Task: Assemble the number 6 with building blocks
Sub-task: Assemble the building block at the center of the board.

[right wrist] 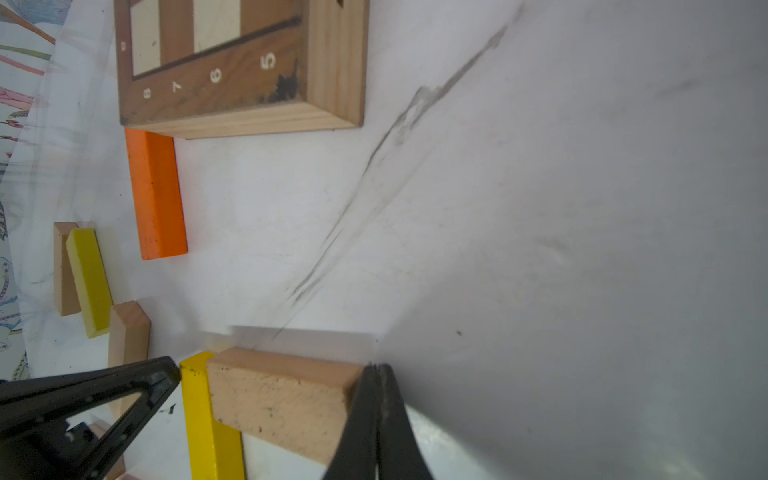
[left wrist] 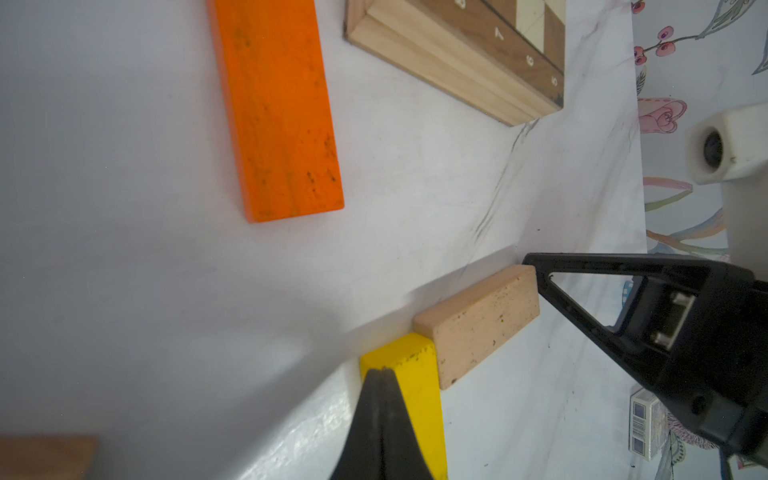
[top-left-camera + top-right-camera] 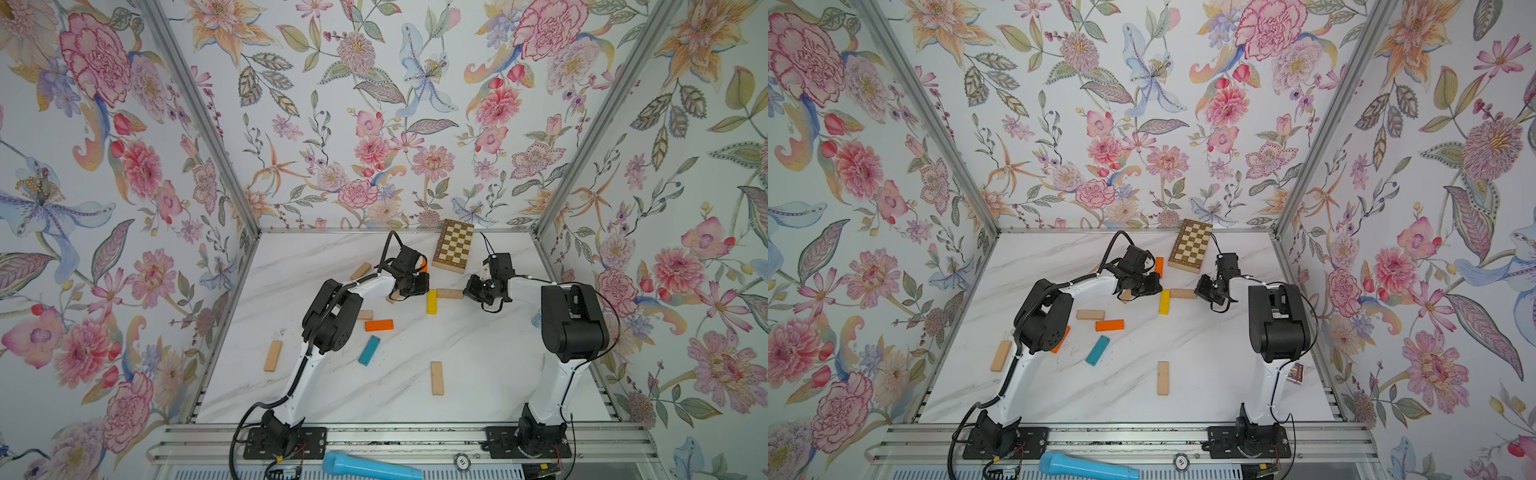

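The first corner of the 6 is being squared up, by the look of it: a yellow block [image 3: 432, 301] and a beige block [image 3: 449, 294] are laid in an L mid-table, the beige one's end butted against the yellow one's side at its far end. The left gripper [image 2: 380, 371] is seen w/ jaws pressed together and nothing held, its tip set at the yellow block's side away from the joint. The right gripper [image 1: 376, 368] is likewise closed & empty, tip at the beige block's free end. Contact at either tip is prob. there but can't be confirmed from these angles. Only two pieces are joined, so the digit is judged barely begun. An orange block [image 2: 276, 108] is lying just beside the chequered board [image 3: 454, 246], near the L. A second orange block [image 3: 379, 325], a teal block [image 3: 369, 350] and several beige ones are scattered nearer the arm bases. Next, the tips need backing off w/o dragging the joint. Then the jaws must be opened over a spare block and closed across its narrow width.
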Motion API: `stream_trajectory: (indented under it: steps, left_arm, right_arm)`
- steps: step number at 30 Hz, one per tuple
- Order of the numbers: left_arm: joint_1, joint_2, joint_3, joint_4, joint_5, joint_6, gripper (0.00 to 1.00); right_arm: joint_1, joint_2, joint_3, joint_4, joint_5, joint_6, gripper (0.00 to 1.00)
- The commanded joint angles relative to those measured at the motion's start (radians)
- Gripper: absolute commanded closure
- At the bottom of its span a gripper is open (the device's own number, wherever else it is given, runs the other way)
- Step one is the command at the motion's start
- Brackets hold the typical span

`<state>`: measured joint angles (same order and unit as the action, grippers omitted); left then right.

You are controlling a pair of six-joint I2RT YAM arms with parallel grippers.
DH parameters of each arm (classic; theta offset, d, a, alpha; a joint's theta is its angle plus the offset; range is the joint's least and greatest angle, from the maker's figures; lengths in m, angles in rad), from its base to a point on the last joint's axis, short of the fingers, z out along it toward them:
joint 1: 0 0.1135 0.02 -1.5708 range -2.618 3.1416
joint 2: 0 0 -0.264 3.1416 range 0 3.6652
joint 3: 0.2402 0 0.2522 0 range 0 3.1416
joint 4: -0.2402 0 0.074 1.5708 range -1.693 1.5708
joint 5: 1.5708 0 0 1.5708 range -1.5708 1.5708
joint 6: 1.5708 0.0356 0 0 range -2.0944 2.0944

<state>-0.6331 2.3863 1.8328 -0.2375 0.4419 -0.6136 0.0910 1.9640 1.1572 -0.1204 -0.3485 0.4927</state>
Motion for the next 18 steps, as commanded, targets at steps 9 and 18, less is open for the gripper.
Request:
stream_trajectory:
  steps: [9, 18]
  left_arm:
    - [0.039, -0.059, -0.062, 0.045, -0.028, -0.063, 1.00]
    - [0.032, -0.063, -0.117, 0.082, 0.014, -0.096, 1.00]
  right_arm:
    - [-0.004, 0.005, -0.008, -0.033, 0.026, -0.024, 0.94]
    - [-0.002, 0.005, -0.003, -0.056, 0.033, -0.056, 0.93]
